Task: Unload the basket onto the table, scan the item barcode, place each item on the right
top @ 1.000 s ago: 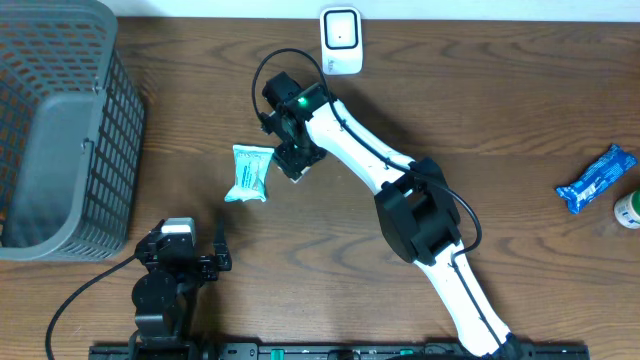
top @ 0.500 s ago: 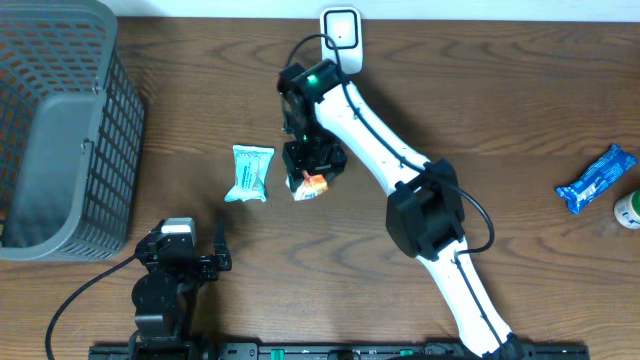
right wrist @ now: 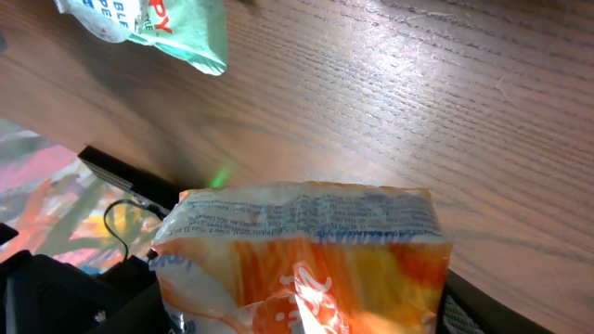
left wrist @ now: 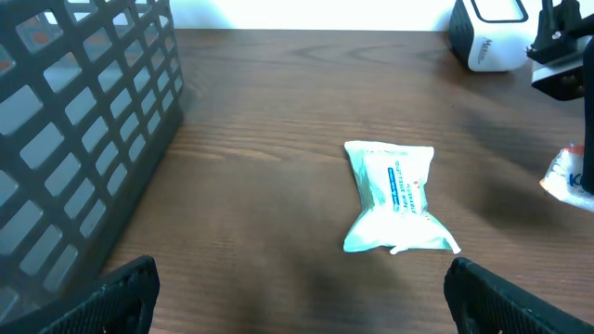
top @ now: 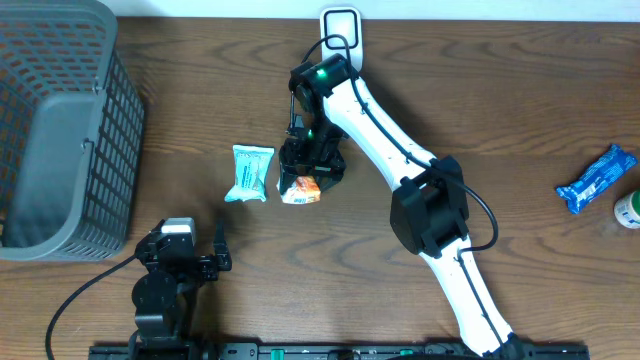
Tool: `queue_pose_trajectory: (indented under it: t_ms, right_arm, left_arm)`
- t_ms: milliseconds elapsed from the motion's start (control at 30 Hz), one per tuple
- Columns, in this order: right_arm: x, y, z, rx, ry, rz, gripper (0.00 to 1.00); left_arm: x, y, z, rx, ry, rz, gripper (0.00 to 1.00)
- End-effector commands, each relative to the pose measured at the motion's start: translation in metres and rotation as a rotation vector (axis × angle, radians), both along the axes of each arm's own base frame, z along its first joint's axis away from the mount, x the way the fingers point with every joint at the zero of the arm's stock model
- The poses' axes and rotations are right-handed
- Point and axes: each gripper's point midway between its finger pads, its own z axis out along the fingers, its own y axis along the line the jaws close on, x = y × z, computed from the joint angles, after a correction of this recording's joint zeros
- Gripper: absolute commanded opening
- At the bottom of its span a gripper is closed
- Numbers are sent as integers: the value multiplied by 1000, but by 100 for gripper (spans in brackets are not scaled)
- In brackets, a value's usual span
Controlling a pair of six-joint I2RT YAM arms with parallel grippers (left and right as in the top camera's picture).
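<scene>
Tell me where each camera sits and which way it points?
Overhead: fixed above the wooden table, looking straight down on the left arm and right arm, whose pincer holds the orange-and-white snack packet.
Left wrist: on the left arm, looking low across the table at the mint-green sachet; black fingers in bottom corners.
Right wrist: on the right arm, looking down at the table past the held packet, which hides its pincer.
Shared: all three see the sachet.

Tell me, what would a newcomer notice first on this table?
The long white arm reaches across mid-table, its gripper clamped on an orange packet. Just left of that lies a mint-green packet, and a big grey basket fills the far left corner.
</scene>
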Motion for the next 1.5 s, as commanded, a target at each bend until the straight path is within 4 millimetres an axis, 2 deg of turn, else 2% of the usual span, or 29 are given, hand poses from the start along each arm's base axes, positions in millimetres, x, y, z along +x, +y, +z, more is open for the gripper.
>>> queue_pose_trajectory:
  t_ms: [0,133,267,333,467,633,667,767,800,900,967,1100,1133,1267,1367,1467]
  right_arm:
    - [0,4,-1,20,-32,46,64]
    - [5,-10,-10,-68,-96,91,51]
    - [13,-18,-13,-109,-138,100,52]
    - [21,-20,-9,-98,-156,85,49]
    - [53,-29,12,-54,-244,22,42]
    - [121,-47,46,-34,-514,-60,42]
    - [157,-55,65,-34,-671,-103,41]
    - [213,-71,98,-71,-926,-182,41]
    - [242,-80,114,-104,-1063,-234,43]
    - [284,-95,135,-192,-1261,-327,46]
    - [303,-102,141,-239,-1348,-378,46]
    - [328,-100,132,-247,-1433,-432,45]
    - [338,-98,120,-242,-1464,-452,45]
    - [359,-95,92,-215,-1542,-485,45]
    - [366,-92,74,-183,-1591,-512,45]
    - [366,-88,56,-169,-1607,-518,45]
  left_arm:
    - [-1,3,-11,19,25,13,98]
    - [-1,3,-11,18,25,13,98]
    - [-1,3,-11,19,25,13,98]
    - [-1,3,-11,18,25,13,98]
    - [-1,3,-11,18,25,13,98]
    - [-1,3,-11,18,25,13,98]
    - [-1,3,-11,19,25,13,98]
    - [-1,3,-11,18,25,13,98]
    - [-1,3,-11,18,25,13,98]
    - [-1,3,-11,18,25,13,98]
    - [-1,3,-11,18,25,13,98]
    - [-1,3,-11,19,25,13,98]
    - [-1,3,-11,18,25,13,98]
    - [-1,3,-11,18,25,13,97]
    - [-1,3,-11,18,25,13,98]
    - [-1,3,-11,18,25,13,98]
